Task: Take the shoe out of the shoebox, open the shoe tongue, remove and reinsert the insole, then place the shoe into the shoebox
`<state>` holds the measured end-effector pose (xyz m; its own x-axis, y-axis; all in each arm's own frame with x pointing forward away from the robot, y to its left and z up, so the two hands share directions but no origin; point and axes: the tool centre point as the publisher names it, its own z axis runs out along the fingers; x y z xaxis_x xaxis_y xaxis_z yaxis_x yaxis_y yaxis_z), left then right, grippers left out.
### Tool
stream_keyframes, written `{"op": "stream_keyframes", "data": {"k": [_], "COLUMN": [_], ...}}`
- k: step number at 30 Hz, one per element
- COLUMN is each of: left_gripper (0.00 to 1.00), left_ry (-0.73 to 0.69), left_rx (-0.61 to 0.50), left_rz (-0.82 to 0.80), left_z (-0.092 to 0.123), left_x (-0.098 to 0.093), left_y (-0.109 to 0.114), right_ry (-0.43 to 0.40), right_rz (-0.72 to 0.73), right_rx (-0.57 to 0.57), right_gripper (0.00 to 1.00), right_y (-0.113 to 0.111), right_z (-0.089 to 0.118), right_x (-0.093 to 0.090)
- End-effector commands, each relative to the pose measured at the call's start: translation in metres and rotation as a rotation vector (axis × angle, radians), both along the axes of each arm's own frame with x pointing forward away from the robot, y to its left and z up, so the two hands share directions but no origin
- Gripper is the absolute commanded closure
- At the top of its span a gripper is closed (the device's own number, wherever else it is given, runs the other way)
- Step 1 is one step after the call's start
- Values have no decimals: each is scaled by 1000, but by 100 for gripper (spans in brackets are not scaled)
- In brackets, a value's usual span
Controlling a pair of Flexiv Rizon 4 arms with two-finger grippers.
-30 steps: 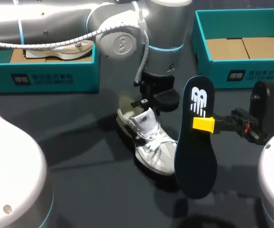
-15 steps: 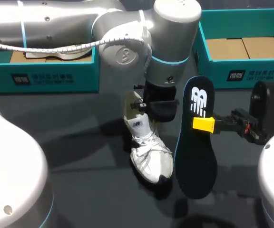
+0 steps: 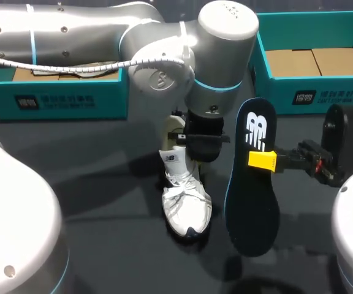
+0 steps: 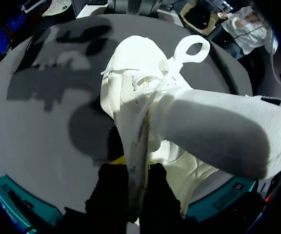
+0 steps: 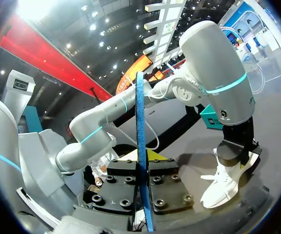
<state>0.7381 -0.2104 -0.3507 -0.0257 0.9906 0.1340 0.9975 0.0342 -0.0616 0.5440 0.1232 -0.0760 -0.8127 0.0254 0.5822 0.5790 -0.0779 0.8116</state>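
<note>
Since the earlier frames the white sneaker [image 3: 185, 202] has been swung round by the left gripper [image 3: 198, 139], so that its toe is now pointed down at the dark table [image 3: 103, 245] near its front edge. The gripper is clamped on the side rim of the sneaker's opening. The navy insole [image 3: 252, 177] is held upright and unmoved just beside the sneaker, pinched at its edge by the right gripper [image 3: 263, 160].

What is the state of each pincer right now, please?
Left pincer: closed on the side rim of the white shoe's opening.
Right pincer: closed on the dark blue insole, holding it on edge.
</note>
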Motion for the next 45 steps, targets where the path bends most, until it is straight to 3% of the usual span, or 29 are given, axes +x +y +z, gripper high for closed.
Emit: {"op": "stream_keyframes", "data": {"k": [1,14,26,31,33,41,43,45], "left_gripper": [100,100,100,100,79,51,32,4], "left_ry": [-1,7,22,23,26,36,19,11], "left_rx": [1,6,30,33,32,-33,-88,-158], "left_rz": [-13,-65,-65,-66,-67,-66,-69,-73], "left_z": [-7,-19,-32,-29,-28,-16,-8,3], "left_x": [-4,-17,-11,-16,-16,-18,-18,-17], "left_y": [0,2,-10,-4,-4,-2,1,4], "right_ry": [5,5,5,5,5,5,5,5], "right_rz": [-52,-52,-52,-52,-52,-52,-52,-52], "right_rx": [-34,-34,-34,-34,-34,-34,-34,-34], "right_gripper": [100,100,100,100,100,100,100,100], "right_y": [0,0,0,0,0,0,0,0], "right_z": [3,3,3,3,3,3,3,3], "right_x": [-8,-8,-8,-8,-8,-8,-8,-8]}}
